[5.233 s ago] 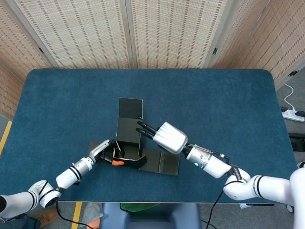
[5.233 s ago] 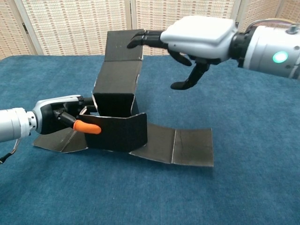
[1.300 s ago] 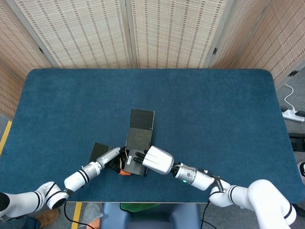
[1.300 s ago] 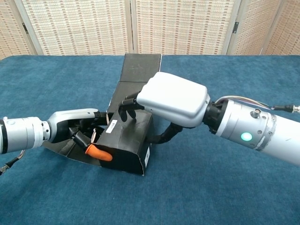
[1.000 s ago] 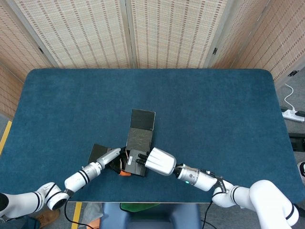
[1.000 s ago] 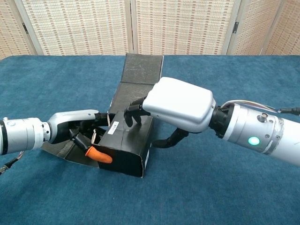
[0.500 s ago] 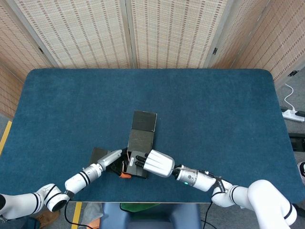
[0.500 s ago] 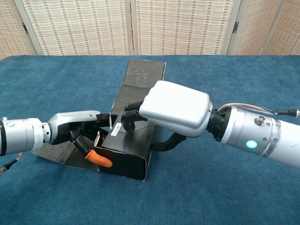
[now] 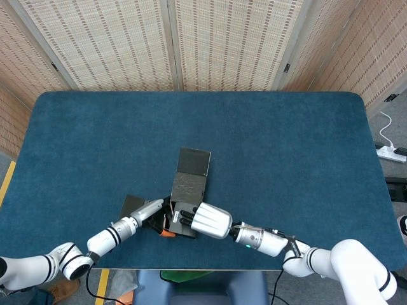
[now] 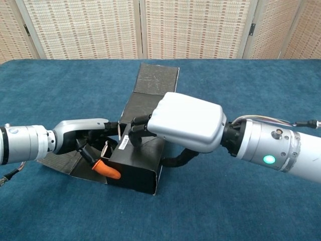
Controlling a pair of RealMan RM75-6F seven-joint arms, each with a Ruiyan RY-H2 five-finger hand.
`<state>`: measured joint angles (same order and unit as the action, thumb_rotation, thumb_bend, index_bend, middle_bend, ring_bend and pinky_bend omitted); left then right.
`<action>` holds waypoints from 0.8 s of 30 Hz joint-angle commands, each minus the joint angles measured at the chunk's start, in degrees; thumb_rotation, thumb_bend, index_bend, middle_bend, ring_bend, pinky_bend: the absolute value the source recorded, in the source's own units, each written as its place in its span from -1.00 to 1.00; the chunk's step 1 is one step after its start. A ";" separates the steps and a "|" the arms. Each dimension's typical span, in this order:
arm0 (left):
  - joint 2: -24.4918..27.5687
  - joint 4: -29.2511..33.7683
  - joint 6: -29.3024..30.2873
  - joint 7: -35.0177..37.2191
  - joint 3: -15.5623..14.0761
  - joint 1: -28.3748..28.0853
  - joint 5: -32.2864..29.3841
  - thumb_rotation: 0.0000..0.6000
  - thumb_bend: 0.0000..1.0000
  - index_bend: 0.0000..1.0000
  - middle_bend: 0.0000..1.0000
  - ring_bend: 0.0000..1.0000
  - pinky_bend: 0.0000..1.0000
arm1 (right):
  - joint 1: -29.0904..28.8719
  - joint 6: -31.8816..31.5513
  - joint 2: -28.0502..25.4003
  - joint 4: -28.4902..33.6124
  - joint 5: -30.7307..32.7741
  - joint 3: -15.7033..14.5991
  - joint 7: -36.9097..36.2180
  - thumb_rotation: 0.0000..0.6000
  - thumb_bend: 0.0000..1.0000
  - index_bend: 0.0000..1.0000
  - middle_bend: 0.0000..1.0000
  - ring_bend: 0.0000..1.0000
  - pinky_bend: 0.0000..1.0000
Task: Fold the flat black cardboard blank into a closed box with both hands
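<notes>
The black cardboard box (image 9: 188,189) (image 10: 134,173) stands partly folded near the table's front edge, its walls up and its long lid flap (image 9: 194,161) (image 10: 156,80) lying open and sloping away behind it. My right hand (image 9: 209,220) (image 10: 187,122) lies over the top of the box, fingers curled down onto its upper panel and thumb wrapped round the right wall. My left hand (image 9: 151,210) (image 10: 83,134) grips the box's left end, its orange-tipped thumb (image 10: 109,172) against the front wall. A side flap (image 10: 64,161) lies flat on the table beneath the left hand.
The blue cloth-covered table (image 9: 286,159) (image 10: 251,211) stretches wide to the right and back. Woven folding screens (image 9: 172,44) stand behind its far edge. A white power strip (image 9: 389,151) lies on the floor at the right.
Since five seconds ago the right-hand panels have been folded up into walls and the lid leans back. In the last second my right hand settled lower onto the box top.
</notes>
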<state>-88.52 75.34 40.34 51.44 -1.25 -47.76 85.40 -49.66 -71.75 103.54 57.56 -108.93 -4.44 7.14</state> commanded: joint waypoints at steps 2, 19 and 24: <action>0.01 -0.02 -0.41 0.26 0.11 -0.20 0.02 1.00 -0.65 -0.99 -0.88 -0.21 -0.04 | -0.01 0.23 0.09 0.09 -0.15 -0.22 0.19 1.00 -0.67 -0.19 -0.32 0.53 1.00; 0.91 0.84 -2.03 1.94 -0.02 -0.93 0.63 1.00 -0.65 -1.00 -0.94 -0.23 -0.07 | -0.04 1.57 -1.67 1.20 -0.73 -1.28 1.36 1.00 -0.67 -0.19 -0.33 0.52 1.00; 0.91 1.03 -2.27 2.26 -0.01 -0.99 0.54 1.00 -0.65 -1.00 -0.96 -0.25 -0.08 | -0.07 1.87 -2.37 2.38 -0.53 -1.09 1.51 1.00 -0.67 -0.19 -0.35 0.52 1.00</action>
<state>-87.62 76.31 38.06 53.64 -1.27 -48.75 85.94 -49.72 -69.91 101.23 59.86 -109.51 -5.58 8.66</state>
